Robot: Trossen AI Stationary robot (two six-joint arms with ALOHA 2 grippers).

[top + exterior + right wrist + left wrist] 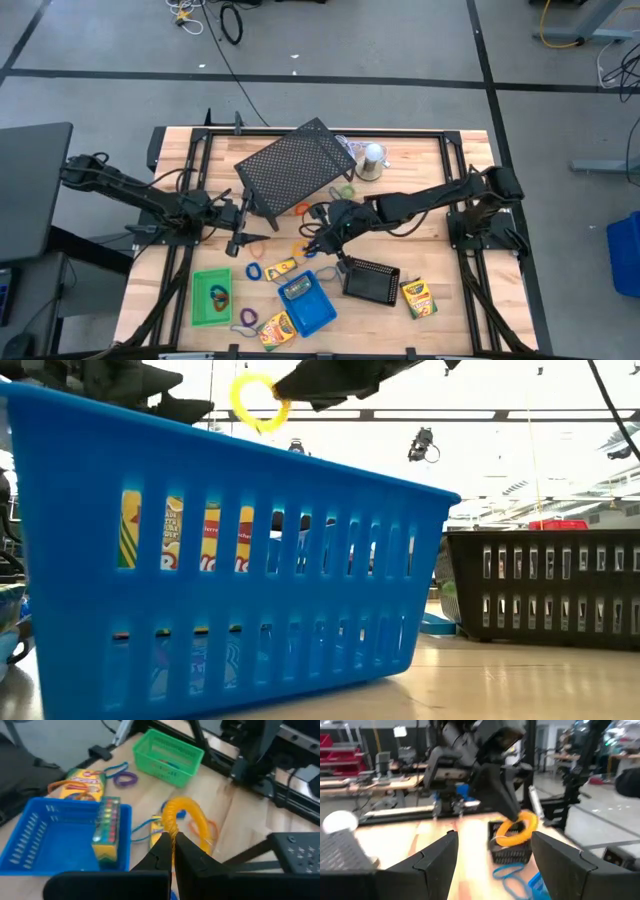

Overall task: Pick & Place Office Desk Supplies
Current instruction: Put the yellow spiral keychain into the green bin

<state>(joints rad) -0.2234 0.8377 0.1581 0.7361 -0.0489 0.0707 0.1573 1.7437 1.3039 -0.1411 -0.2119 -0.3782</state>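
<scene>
From my remote station, the left claw (243, 238) hung over the counter (440, 330) on its left half, just off the corner of the large mesh rack (296, 168). Its jaws stood wide with nothing between them, and the arm reached in low and nearly level from the left edge. I read it as held open there to take the yellow loop from the right claw.

Below it sat the green tray (211, 297) with a few elastic loops in it, which I took for the place where loops were being gathered. Next over, the blue tray (308, 305) held one crayon box (106, 832) lying against its wall, and another crayon box (276, 328) lay on the bare wood beside that tray.

Near the middle, the right claw (172, 839) was pinched fully shut on a yellow loop (186, 819), gripping one strand so that the rest of the ring stood up past the fingertips. It was clear of the wood and hung to one side of the blue tray. The right arm stretched long and low across from the right side, wrist angled down toward the counter.

Farther right stood the black mesh tray (371, 281), and beyond it a third crayon box (418, 297), both untouched.
</scene>
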